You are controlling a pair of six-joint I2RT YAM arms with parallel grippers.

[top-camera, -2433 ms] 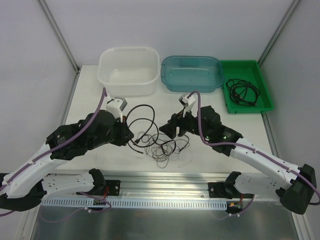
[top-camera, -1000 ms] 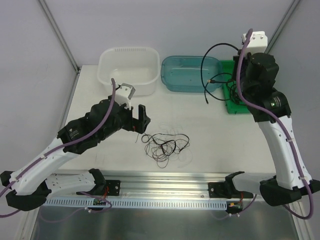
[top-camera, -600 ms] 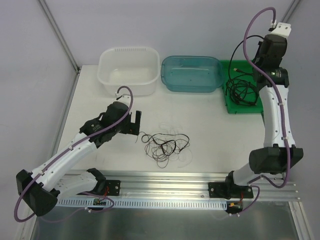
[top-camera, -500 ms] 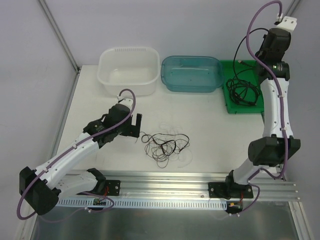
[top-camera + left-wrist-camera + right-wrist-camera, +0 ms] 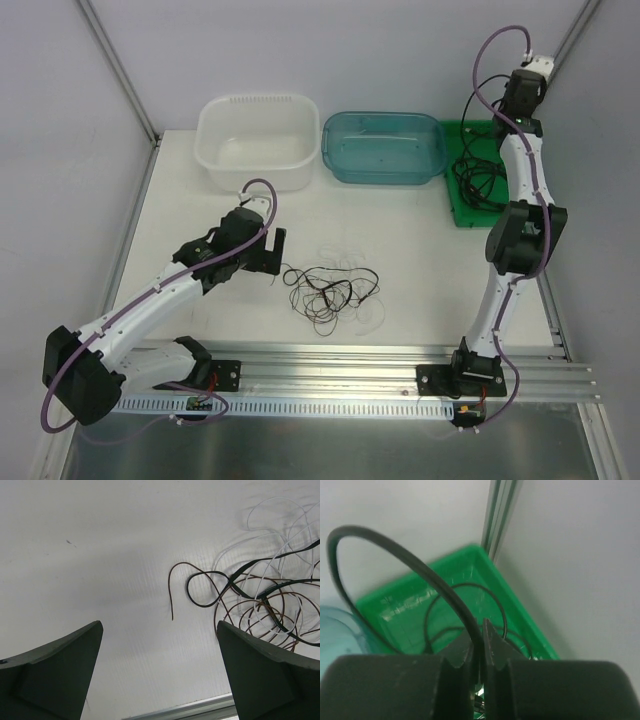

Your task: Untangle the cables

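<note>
A tangle of thin dark, brown and white cables lies on the white table. In the left wrist view the same cables sit at the right, with a loose brown end pointing left. My left gripper hovers just left of the tangle, open and empty. My right gripper is raised high over the green tray. It is shut on a thick black cable that arcs up and left from the jaws. More black cable lies coiled in the tray.
A white tub and a teal tub stand along the back edge, left of the green tray. An aluminium rail runs along the near edge. Slanted frame posts stand at both back corners.
The right arm has carried the thick black cable away from the tangle and swung up over the green tray. The left gripper has drawn back to the left of the tangle.
</note>
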